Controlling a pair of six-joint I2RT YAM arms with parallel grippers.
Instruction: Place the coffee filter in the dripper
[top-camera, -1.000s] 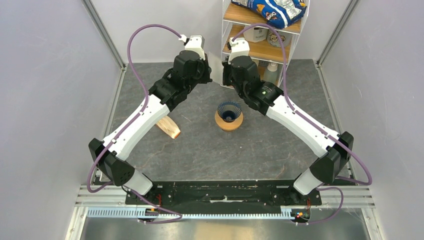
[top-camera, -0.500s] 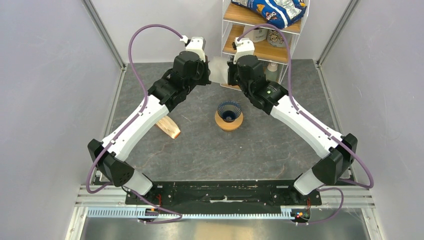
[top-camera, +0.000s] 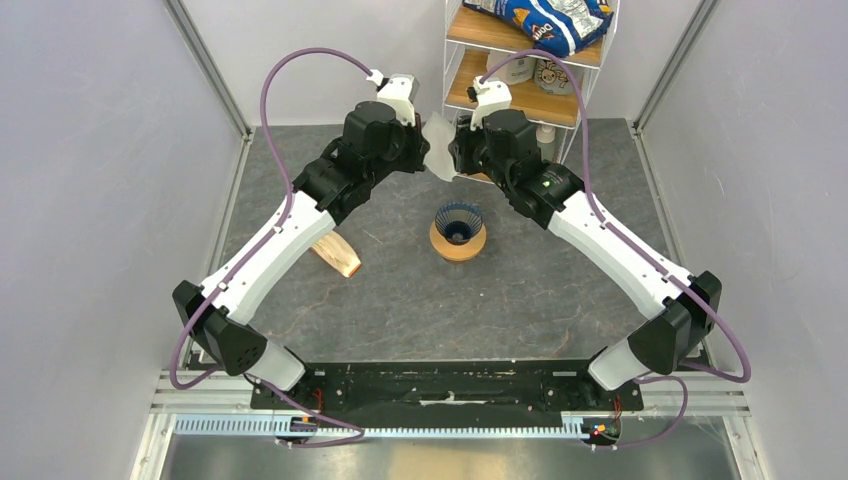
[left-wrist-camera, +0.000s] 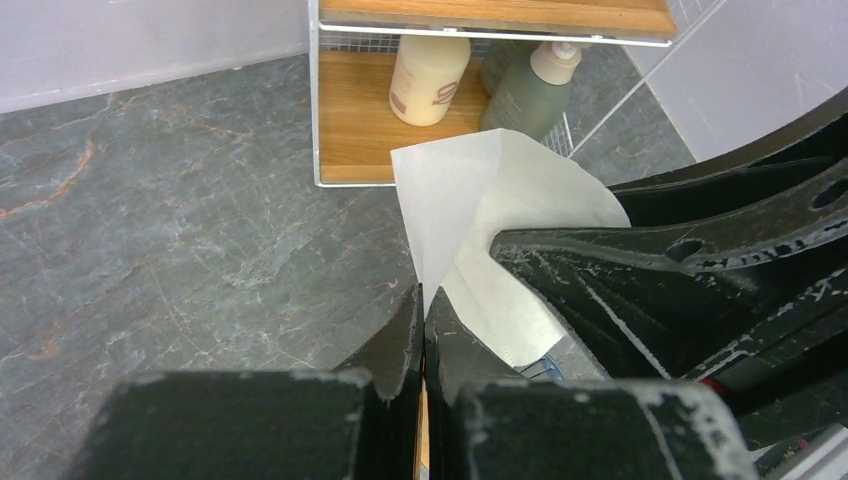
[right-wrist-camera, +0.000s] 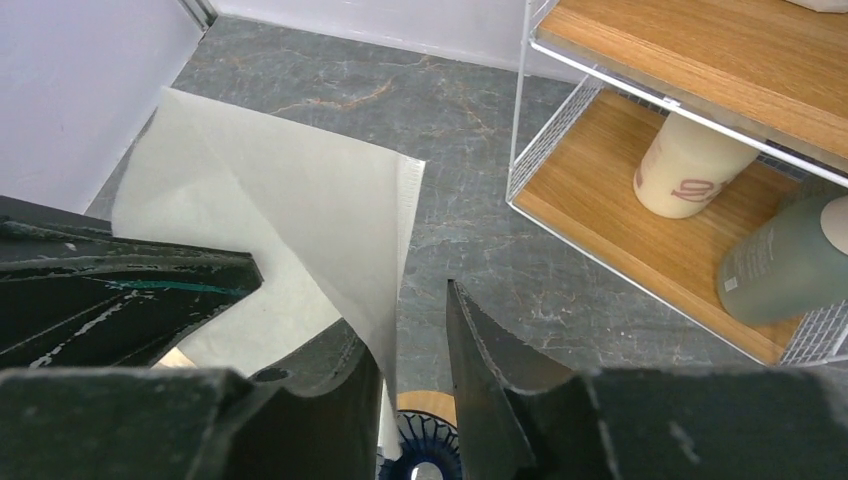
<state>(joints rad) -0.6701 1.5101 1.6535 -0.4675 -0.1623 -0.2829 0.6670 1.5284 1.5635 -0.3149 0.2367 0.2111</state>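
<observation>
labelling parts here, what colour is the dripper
Dark blue with fine ribs. The dripper shows best in the top external view.

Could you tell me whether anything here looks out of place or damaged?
Only the filter: pinched in the shut left claw in the air near the dripper, it is folded and creased, not opened into a cone. The right claw gapes beside its edge. Nothing spilled.

Grey stone tabletop (top-camera: 540, 300), pale walls (top-camera: 90, 200), wood-and-wire shelf rack (top-camera: 478, 30)
</observation>
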